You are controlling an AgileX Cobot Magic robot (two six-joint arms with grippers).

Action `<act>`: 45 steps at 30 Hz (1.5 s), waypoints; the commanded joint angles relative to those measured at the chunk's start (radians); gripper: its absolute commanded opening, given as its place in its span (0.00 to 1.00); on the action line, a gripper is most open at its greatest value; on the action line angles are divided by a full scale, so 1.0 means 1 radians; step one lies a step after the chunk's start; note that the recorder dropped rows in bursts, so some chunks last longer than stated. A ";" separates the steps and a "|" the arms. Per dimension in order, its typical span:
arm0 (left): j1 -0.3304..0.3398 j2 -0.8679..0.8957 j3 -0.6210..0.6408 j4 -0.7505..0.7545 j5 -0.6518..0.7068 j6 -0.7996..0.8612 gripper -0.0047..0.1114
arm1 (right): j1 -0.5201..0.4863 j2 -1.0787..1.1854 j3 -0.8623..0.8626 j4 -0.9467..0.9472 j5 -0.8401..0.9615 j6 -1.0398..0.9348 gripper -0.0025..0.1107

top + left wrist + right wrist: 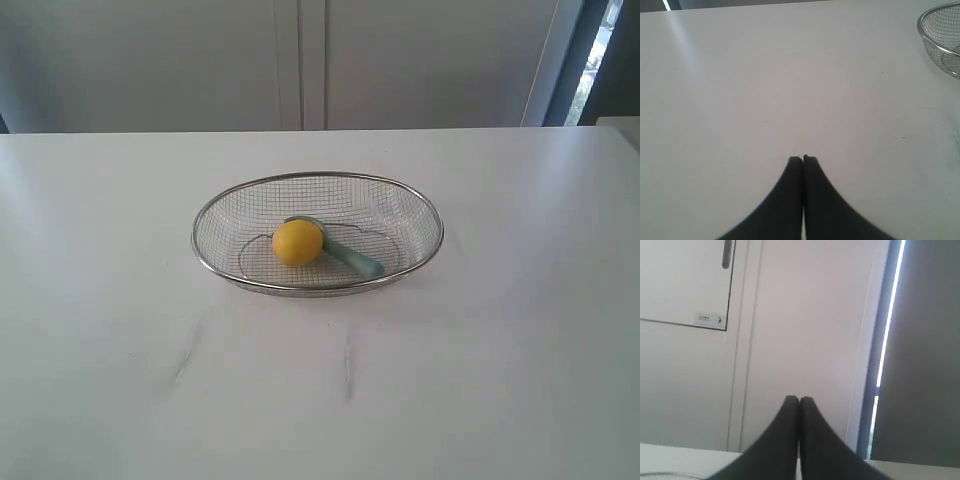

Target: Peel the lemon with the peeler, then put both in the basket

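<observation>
The yellow lemon [297, 242] lies inside the silver wire mesh basket [420, 205] at the middle of the white table. The teal-handled peeler [350, 257] lies in the basket too, running from behind the lemon out to its right; its blade head is hidden by the fruit. Neither arm shows in the exterior view. My left gripper [803, 158] is shut and empty over bare table, with the basket's rim [932, 42] at the edge of its view. My right gripper [799, 399] is shut and empty, raised and facing the back wall.
The white table [120, 330] spreads wide on every side of the basket, with faint scuff marks [348, 365] near its front. Grey cabinet doors [685, 285] and a window strip [887, 335] stand behind the table.
</observation>
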State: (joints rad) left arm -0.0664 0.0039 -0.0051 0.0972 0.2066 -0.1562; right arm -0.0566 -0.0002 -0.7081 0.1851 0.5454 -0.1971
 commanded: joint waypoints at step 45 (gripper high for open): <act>0.003 -0.004 0.005 -0.006 -0.003 0.000 0.04 | 0.107 0.000 0.708 -0.271 -0.211 0.359 0.02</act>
State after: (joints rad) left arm -0.0664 0.0039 -0.0051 0.0972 0.2066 -0.1562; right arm 0.0498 0.0043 -0.0052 -0.0777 0.3334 0.1559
